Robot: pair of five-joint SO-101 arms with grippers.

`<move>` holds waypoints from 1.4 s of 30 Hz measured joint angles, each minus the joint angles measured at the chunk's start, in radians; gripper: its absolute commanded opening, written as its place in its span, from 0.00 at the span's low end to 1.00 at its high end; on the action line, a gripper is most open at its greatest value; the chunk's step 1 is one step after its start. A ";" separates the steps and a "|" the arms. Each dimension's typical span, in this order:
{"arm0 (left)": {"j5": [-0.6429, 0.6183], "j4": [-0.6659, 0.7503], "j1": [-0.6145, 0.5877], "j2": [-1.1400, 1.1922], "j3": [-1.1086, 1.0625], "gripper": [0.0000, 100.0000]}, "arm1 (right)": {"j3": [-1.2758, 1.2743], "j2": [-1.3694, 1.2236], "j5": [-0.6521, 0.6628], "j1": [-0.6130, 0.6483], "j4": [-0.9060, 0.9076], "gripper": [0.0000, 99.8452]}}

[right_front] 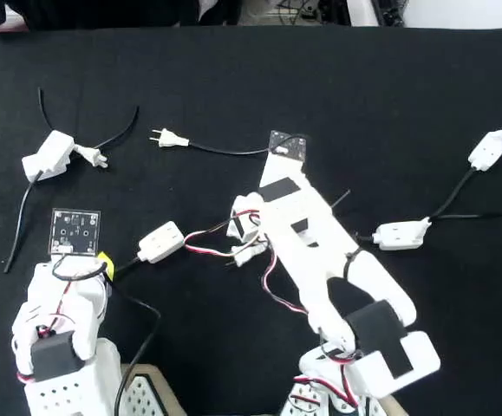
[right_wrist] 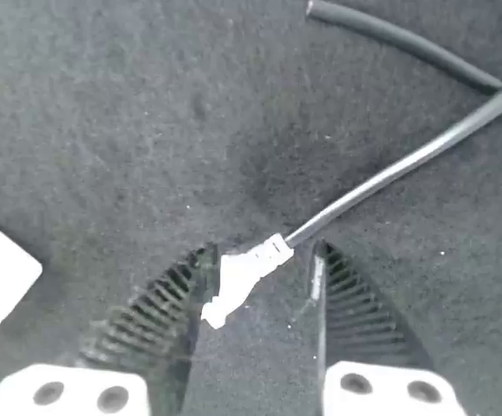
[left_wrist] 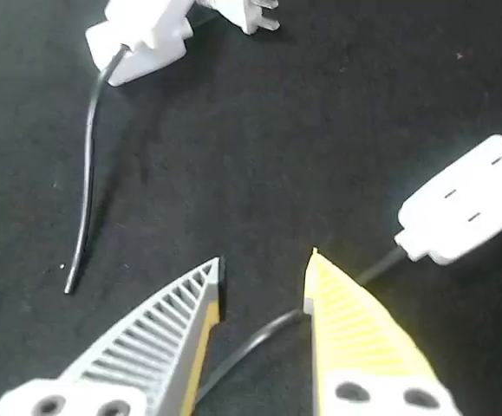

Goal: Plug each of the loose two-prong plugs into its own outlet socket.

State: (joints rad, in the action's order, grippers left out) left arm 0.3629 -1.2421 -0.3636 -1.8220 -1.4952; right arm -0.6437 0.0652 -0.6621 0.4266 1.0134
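One loose plug (right_front: pixel 171 137) is lying on the black worktop (right_front: pixel 381 78), well apart from the nearest outlet socket (right_front: pixel 161 241). A 2nd plug (right_front: pixel 92 156) is sitting just beside another socket block (right_front: pixel 49 156), poss. touching it, w/ prongs facing away.

Handling, judged by looks: the plugs are light, hard, smooth plastic, so prob. skating on the cloth if nudged. The cords look springy and are likely twisting a plug round once it's lifted. Best hold is the flat sides of the plug body, behind the prongs, not the cord. The sockets are light too, so one prob. needs pinning while a plug is going in.

The right claw (right_wrist: pixel 264 251) is standing spread round a small white cable end (right_wrist: pixel 246 276), w/ one finger touching or nearly so and the other apart, so it isn't pinching. The left claw (left_wrist: pixel 264 258) is also spread, straddling a black cord (left_wrist: pixel 251 342) that is running to the outlet socket.

Hard to make out in the right wrist view: whether that white cable end is a plug, as no prongs are showing there. In the high view its prongs are showing, and the right arm (right_front: pixel 311 234) is covering only the cord side.
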 measured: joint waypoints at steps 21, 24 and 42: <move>0.000 0.026 0.000 0.000 -0.021 0.17 | 0.101 -0.203 -0.038 0.109 0.051 0.01; 0.000 0.032 0.000 -0.002 -0.029 0.17 | 0.103 -0.210 -0.021 0.110 0.052 0.01; 0.000 0.044 0.003 0.000 -0.037 0.17 | 0.222 -0.258 0.100 0.114 0.256 0.03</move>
State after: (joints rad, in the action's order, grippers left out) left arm 0.3629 -1.1976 -0.3606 -1.8220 -1.5321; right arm -0.4212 -0.1926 -0.5623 0.5401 1.2697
